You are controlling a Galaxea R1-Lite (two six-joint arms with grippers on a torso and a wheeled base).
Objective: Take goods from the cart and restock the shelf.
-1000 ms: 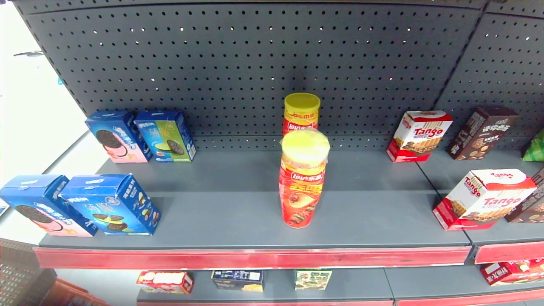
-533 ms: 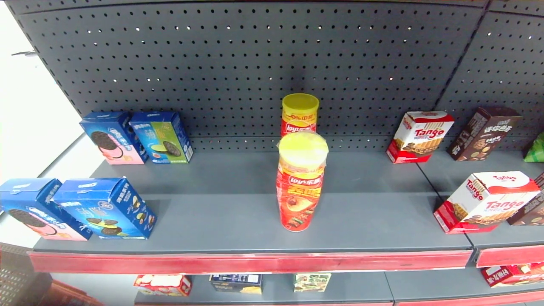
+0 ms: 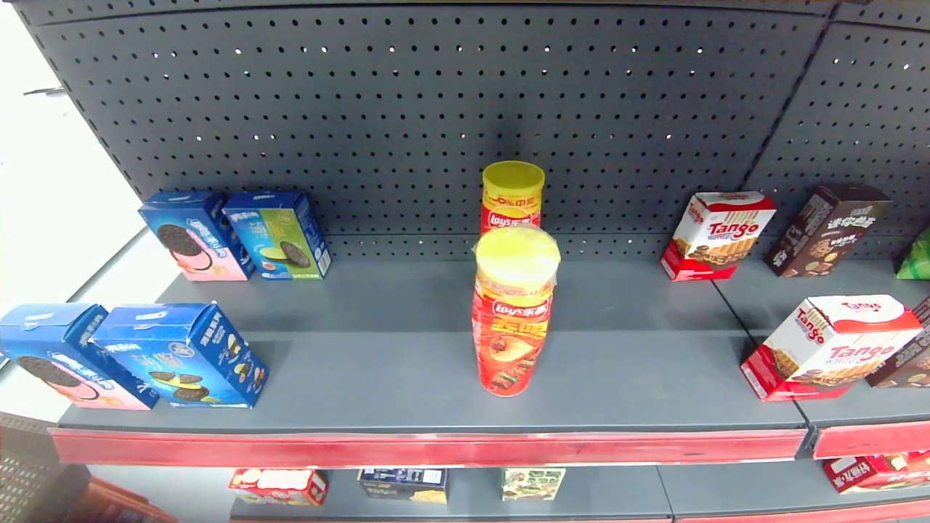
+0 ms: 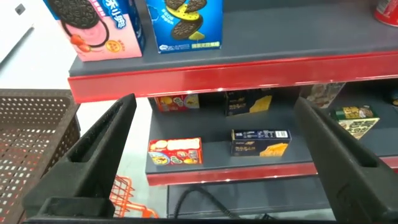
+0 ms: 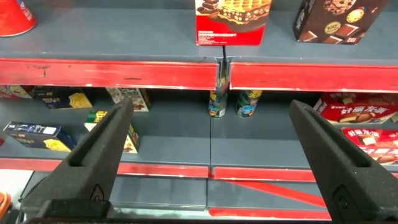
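Observation:
Two red chip cans with yellow lids stand in the middle of the grey shelf point(image 3: 392, 363), the front can point(image 3: 512, 319) before the back can point(image 3: 512, 192). My left gripper point(image 4: 214, 99) is open and holds nothing; it hangs below the shelf's red front edge point(image 4: 249, 74), beside the brown mesh cart basket point(image 4: 31, 143). My right gripper point(image 5: 211, 104) is open and holds nothing too, facing the lower shelves under the red edge point(image 5: 124, 73).
Blue cookie boxes point(image 3: 182, 356) stand at the shelf's left, front and back. Wafer boxes point(image 3: 828, 349) and a brown box point(image 3: 825, 229) stand on the right. Small boxes point(image 4: 175, 151) and cans point(image 5: 217, 102) sit on lower shelves. Bare shelf lies on either side of the cans.
The head view has shifted a little, so the whole picture moved. Nothing on the shelf has moved.

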